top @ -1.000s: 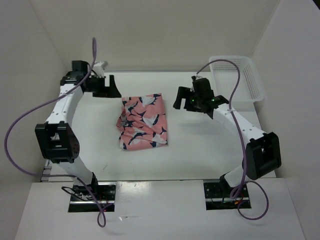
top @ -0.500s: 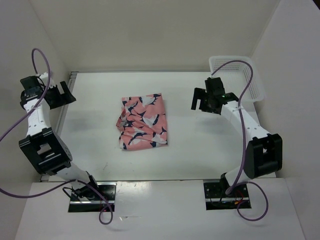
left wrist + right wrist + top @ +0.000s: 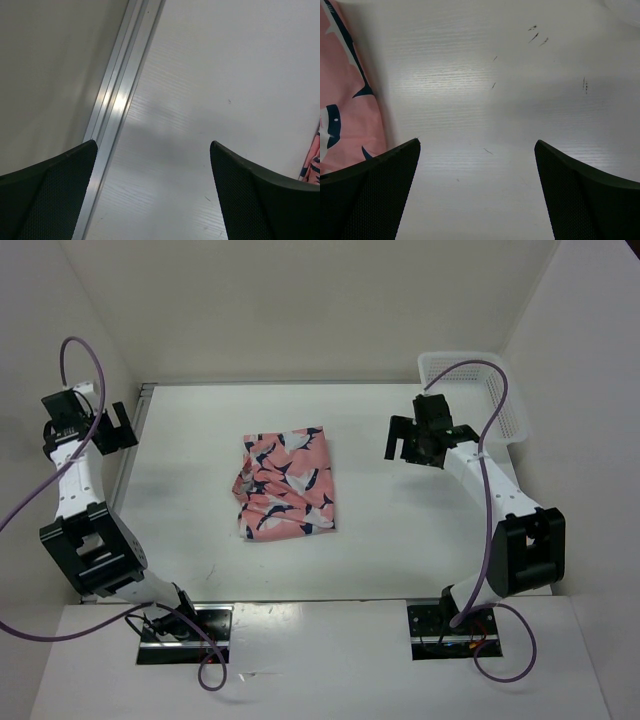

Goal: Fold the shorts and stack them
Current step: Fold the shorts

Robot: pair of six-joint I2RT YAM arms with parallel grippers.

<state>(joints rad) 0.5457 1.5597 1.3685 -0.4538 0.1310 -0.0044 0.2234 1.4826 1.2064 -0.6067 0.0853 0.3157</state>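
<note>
The salmon-pink shorts (image 3: 286,482) with navy and white bird shapes lie folded in a rough rectangle at the middle of the table. An edge of them shows at the left of the right wrist view (image 3: 342,100) and at the right edge of the left wrist view (image 3: 312,160). My left gripper (image 3: 113,430) is open and empty, far left over the table's left edge. My right gripper (image 3: 405,443) is open and empty, to the right of the shorts and apart from them.
A white plastic mesh basket (image 3: 505,400) stands at the back right corner, behind the right arm. A metal rail (image 3: 120,100) runs along the table's left edge under the left gripper. White walls close in the table on three sides.
The left arm swung from beside the shorts out to the far left edge. The right gripper drew back to the right, away from the shorts. The shorts have not moved.
</note>
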